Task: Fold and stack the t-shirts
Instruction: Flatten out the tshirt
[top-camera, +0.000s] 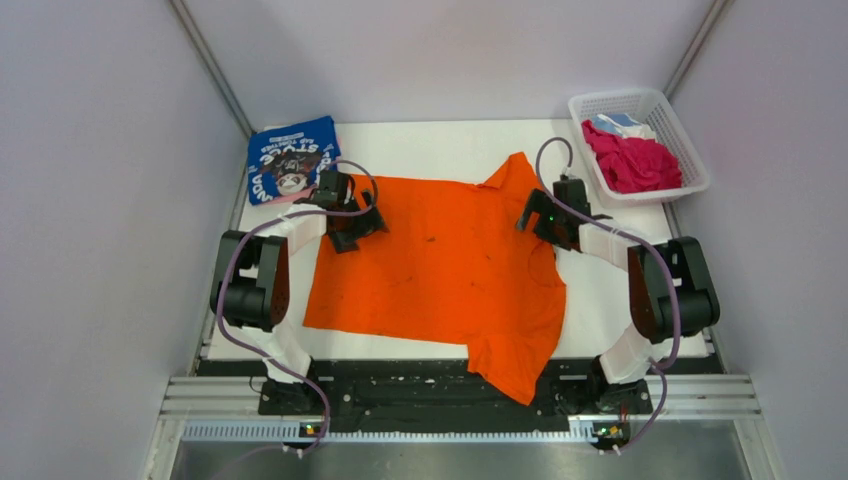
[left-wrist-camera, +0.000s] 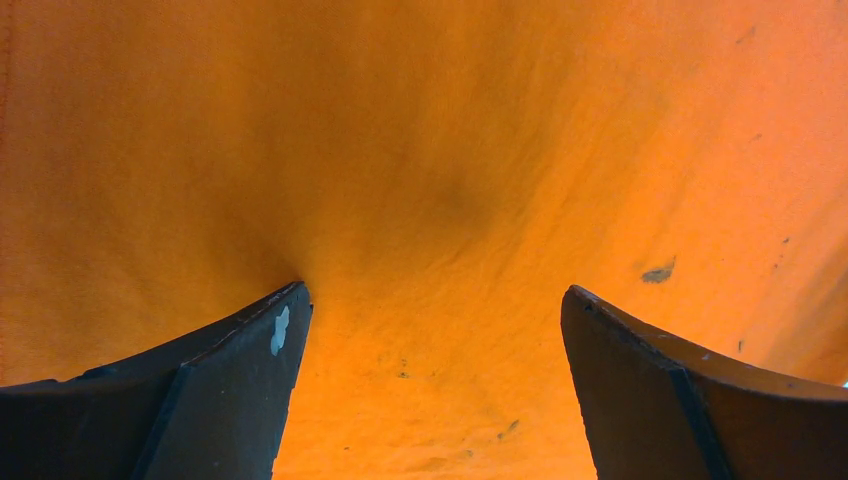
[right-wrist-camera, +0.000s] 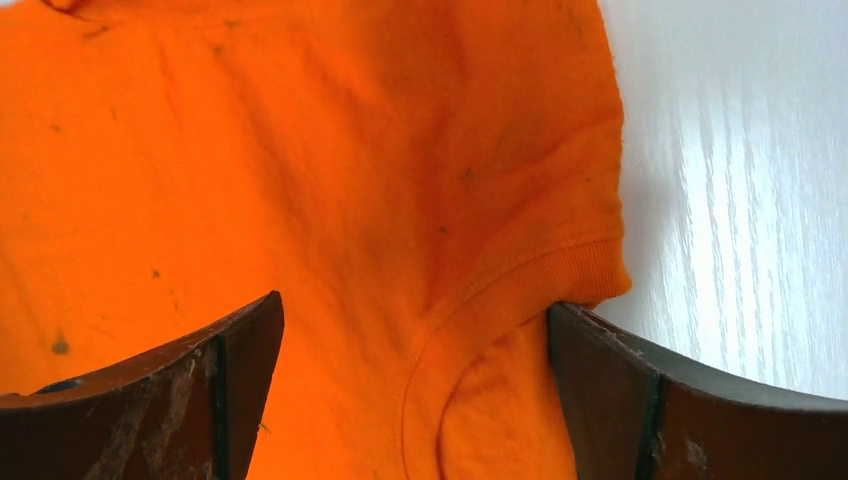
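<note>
Here, the orange t-shirt (top-camera: 440, 270) is lying spread across the middle of the white table (top-camera: 440, 140), one sleeve trailing over the near edge onto the black base rail (top-camera: 400, 385). The left gripper (left-wrist-camera: 432, 305) is resting over the shirt's far-left part, jaws spread wide and gripping nothing; one fingertip (left-wrist-camera: 285, 310) is dimpling the cloth. The right gripper (right-wrist-camera: 415, 310) is likewise gaping, straddling the ribbed collar at the shirt's right edge without clasping it. A folded blue t-shirt (top-camera: 292, 158) is sitting at the far-left corner. Magenta (top-camera: 632, 160) and light-blue (top-camera: 615, 123) t-shirts are lying crumpled in the white basket (top-camera: 690, 150) at far right.
</note>
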